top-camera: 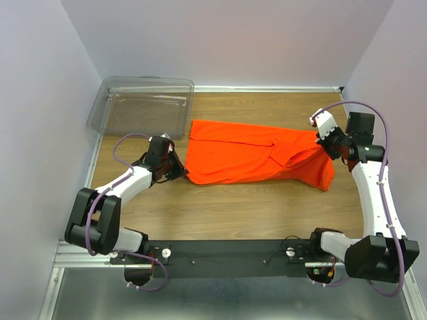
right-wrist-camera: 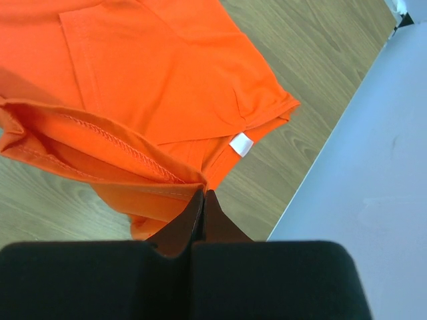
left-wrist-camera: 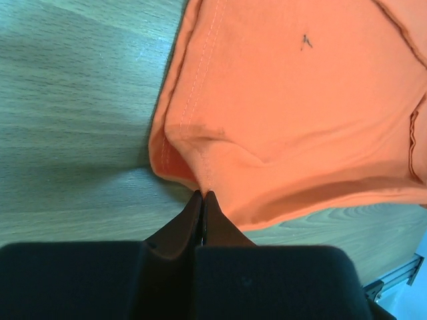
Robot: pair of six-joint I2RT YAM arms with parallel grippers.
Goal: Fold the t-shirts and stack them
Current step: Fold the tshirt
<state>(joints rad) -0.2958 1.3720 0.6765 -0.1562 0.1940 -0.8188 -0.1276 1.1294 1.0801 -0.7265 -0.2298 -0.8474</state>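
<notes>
On the counter (top-camera: 267, 207), top view: the t-shirt (top-camera: 253, 157) lies mid-field, long axis approx. 9-to-3 o'clock, one arm at each end. The left pincer (top-camera: 179, 168) sits at the 9 o'clock end, on the near corner of the hem. The right pincer (top-camera: 323, 143) sits at the 3 o'clock end, where the fabric bunches and hangs in a fold toward 5 o'clock. Each arm is nearest its own end; neither is near the middle. A clear bin (top-camera: 143, 107) stands at approx. 11 o'clock from the shirt, just beside its far-left corner; touching or not: cannot tell.

Left wrist view: pincer pressed together, fingers (left-wrist-camera: 190, 223) meeting in a point on the stitched hem corner. Fabric extends from the tips toward 12–2 o'clock; bare wood at 9–11 o'clock. The corner puckers up at the tips, so it reads as pinched, not merely touched.

Right wrist view: pincer pressed together on a doubled hem edge, which is raised off the wood. The rest of the shirt spreads toward 10–12 o'clock. A white tag (right-wrist-camera: 241, 144) shows at approx. 1 o'clock from the tips, at the shirt's edge. The wall (right-wrist-camera: 373, 167) is at 3 o'clock.

Judgement: w/ both ends held along the long axis, the next move prob. is the left pincer opening, then closing again. Risk: the right-end grip holds >1 layer, so the fold may come out uneven.
</notes>
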